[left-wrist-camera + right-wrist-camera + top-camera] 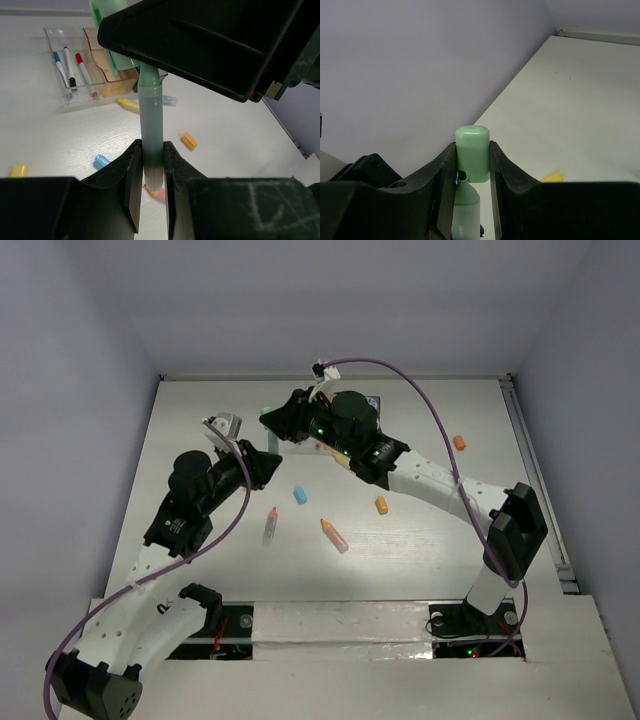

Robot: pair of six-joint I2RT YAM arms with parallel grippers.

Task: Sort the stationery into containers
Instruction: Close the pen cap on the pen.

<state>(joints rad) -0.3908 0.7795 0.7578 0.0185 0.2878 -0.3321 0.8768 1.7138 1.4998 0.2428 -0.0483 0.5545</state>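
Your left hand (152, 167) is clenched on the green marker (151, 115) above the tabletop (60, 145), your right hand (472, 147) grips its cap (472, 157) just off the tip, and a tilted push could miss the tip or twist the marker loose.

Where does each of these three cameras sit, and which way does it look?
Top external: fixed above and behind, looking down on the table; left arm and right arm show, bases at bottom.
Left wrist: on the left arm, looking past the left gripper, shut on the green marker, toward the clear bin.
Right wrist: on the right arm, facing the wall past the right gripper, shut on the green cap.
Shared: both wrist views show the green marker.
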